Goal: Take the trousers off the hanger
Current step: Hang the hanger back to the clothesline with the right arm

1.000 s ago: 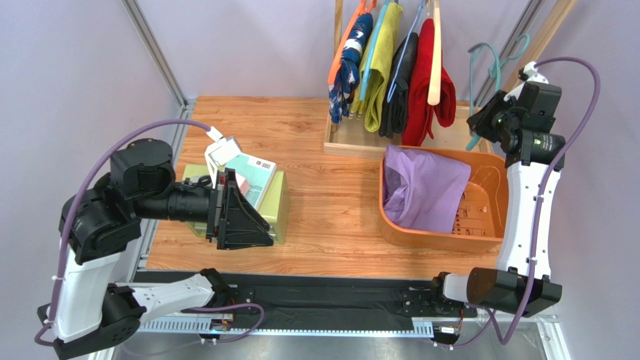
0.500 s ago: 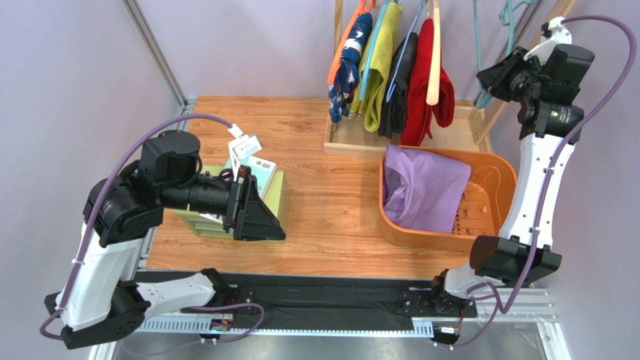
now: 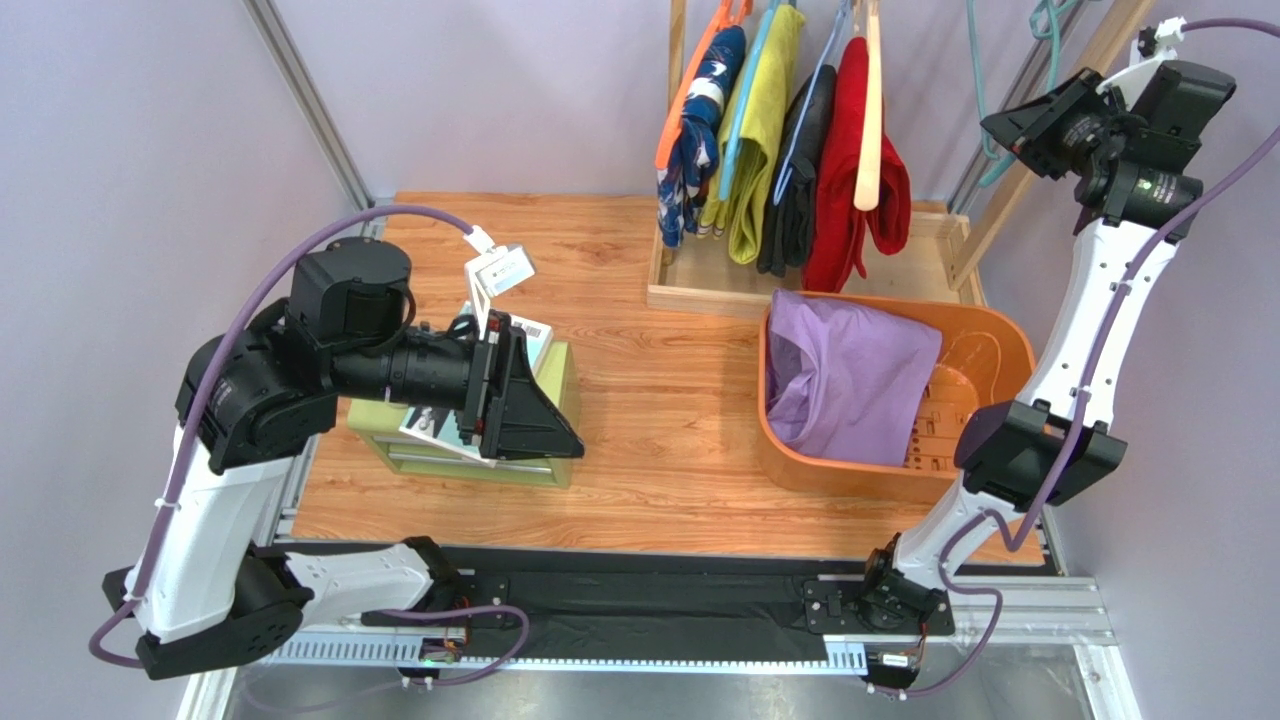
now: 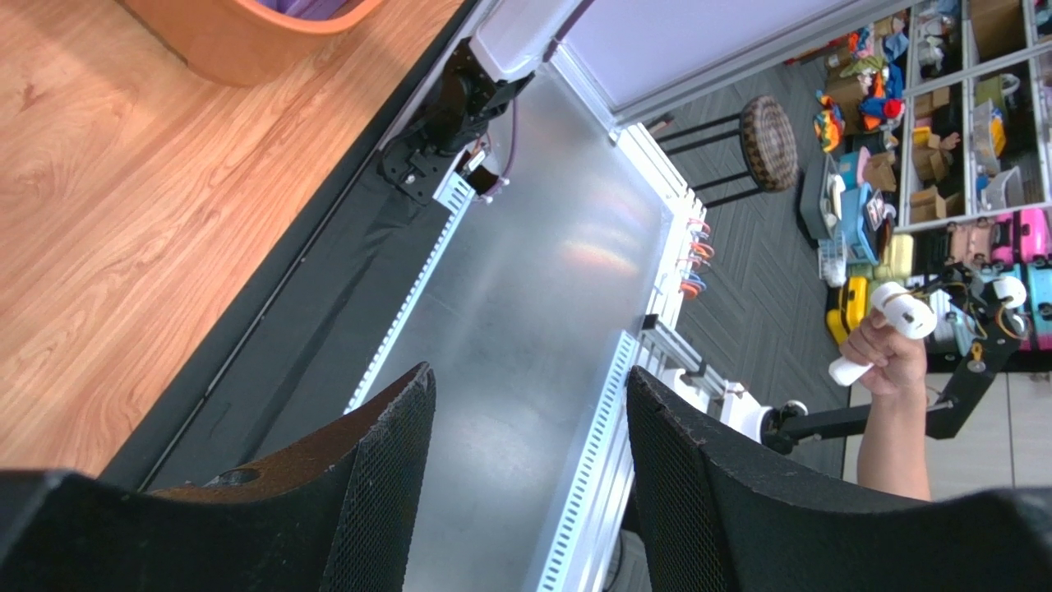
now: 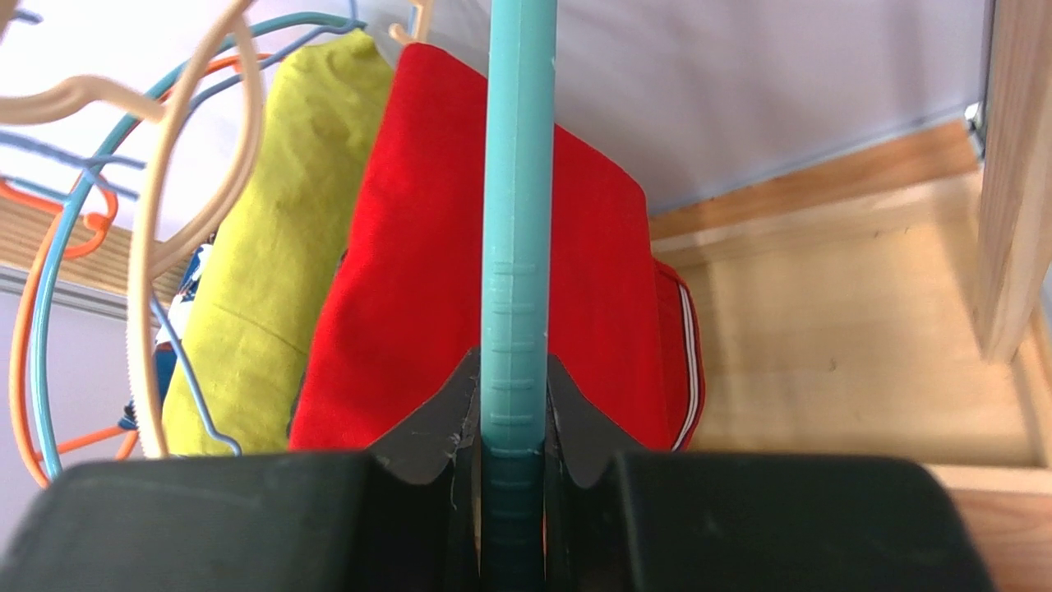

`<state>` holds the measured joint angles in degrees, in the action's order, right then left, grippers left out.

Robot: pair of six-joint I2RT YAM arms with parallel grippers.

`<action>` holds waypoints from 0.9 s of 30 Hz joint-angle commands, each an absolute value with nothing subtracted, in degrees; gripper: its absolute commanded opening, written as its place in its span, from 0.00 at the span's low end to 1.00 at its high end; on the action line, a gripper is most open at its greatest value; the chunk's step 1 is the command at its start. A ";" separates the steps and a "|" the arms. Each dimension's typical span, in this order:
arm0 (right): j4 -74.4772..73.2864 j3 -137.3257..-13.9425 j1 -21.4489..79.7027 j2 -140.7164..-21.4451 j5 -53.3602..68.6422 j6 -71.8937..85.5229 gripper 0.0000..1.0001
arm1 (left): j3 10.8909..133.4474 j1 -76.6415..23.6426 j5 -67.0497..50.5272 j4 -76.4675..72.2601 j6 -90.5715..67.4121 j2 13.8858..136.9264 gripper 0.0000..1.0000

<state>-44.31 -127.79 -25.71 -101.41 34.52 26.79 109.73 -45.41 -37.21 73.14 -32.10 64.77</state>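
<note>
Teal hanger (image 5: 515, 247) was pinched tight in the right gripper (image 5: 513, 413), held high near the wooden rack (image 3: 706, 288). Left gripper (image 4: 531, 419) stood wide apart and empty, high over the table's left side. Lilac trousers (image 3: 849, 375) lay in the orange basket (image 3: 995, 333). Red pair (image 3: 845, 225), black pair (image 3: 796, 180), yellow-green pair (image 3: 763, 135) and navy pair (image 3: 699, 143) hung on the rack.

Lilac trousers (image 3: 849, 375) in orange basket (image 3: 995, 348), four garments (image 3: 763, 128) hanging behind, right arm (image 3: 1097, 308) raised by teal hanger (image 3: 977, 53).

Pale lilac walls (image 3: 135, 135) stand behind the wooden tabletop's (image 3: 661, 450) far edge. Past its near edge lie grey flooring (image 4: 759, 259), a round stool (image 4: 772, 127) and cluttered shelves (image 4: 976, 68).
</note>
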 commanded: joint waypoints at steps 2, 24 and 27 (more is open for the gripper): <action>-47.54 -130.87 -27.16 -102.30 38.32 30.06 0.00 | 112.23 -45.62 -37.44 72.60 -33.75 66.09 0.64; -69.50 -130.78 -29.53 -91.68 15.22 18.02 0.79 | 104.24 -45.62 -38.76 60.21 -41.22 62.67 0.64; -71.10 -128.85 -29.53 -87.29 12.13 17.49 0.79 | 102.57 -45.70 -38.23 58.89 -41.75 61.70 0.64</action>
<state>-67.66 -129.51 -29.43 -95.64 19.14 19.38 103.77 -45.39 -37.87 63.46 -39.99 63.51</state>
